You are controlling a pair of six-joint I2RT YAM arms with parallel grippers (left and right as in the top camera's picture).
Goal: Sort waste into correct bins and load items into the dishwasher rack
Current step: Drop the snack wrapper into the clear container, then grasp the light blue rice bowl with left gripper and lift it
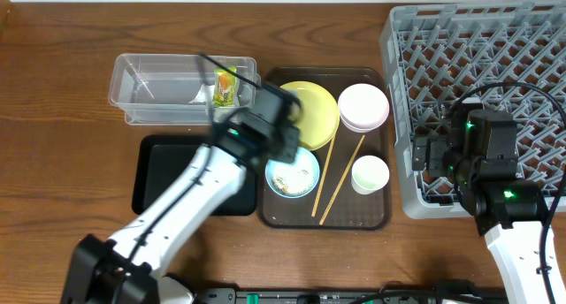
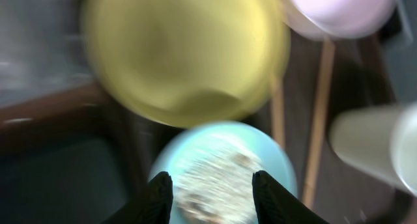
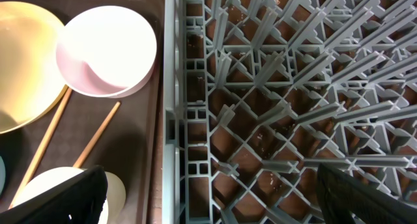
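My left gripper [image 2: 212, 191] is open and empty, just above the light blue bowl [image 1: 293, 174] that holds white rice grains [image 2: 218, 175]; the view is motion-blurred. The yellow plate [image 1: 314, 110], white bowl [image 1: 363, 106], small white cup [image 1: 370, 173] and two chopsticks [image 1: 340, 180] lie on the brown tray [image 1: 371, 217]. The green-and-orange wrapper [image 1: 225, 87] is in the clear tub [image 1: 159, 89]. The black tray [image 1: 168, 163] sits beside my left arm. My right gripper [image 3: 208, 198] is open and empty over the left edge of the grey rack [image 1: 482, 74]. The paper scrap is in the clear tub, beside the wrapper.
The brown tray lies between the black tray and the rack. Bare wooden table [image 1: 53, 118] lies to the left of the clear tub. In the right wrist view the rack wall [image 3: 171, 120] runs next to the tray's edge.
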